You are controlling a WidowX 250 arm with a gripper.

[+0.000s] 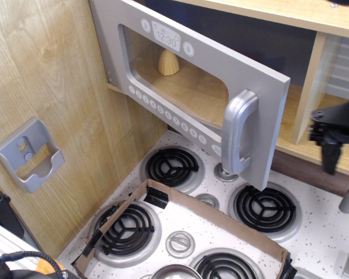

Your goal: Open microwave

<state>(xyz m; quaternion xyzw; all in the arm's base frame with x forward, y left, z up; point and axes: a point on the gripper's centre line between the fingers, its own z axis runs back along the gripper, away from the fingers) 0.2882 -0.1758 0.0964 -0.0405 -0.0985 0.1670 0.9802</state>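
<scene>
The toy microwave's wide grey door (192, 87) stands swung partly open toward me, hinged at the left. Its silver loop handle (238, 139) is at the door's free right edge. The printed clock (166, 36) and a row of round white buttons (163, 110) show on the door. Through the clear window I see a yellow cone-shaped item (168, 63) on the wooden floor inside. My black gripper (333, 136) is at the far right edge, well clear of the handle, holding nothing. Only one finger tip shows, but its jaws stand open.
A small grey pocket bracket (29, 154) hangs on the wooden left wall. Below is a toy stove top with black coil burners (170, 165) and round knobs (180, 241). A brown cardboard frame (215, 215) lies on it. A wooden shelf (331, 133) is at the right.
</scene>
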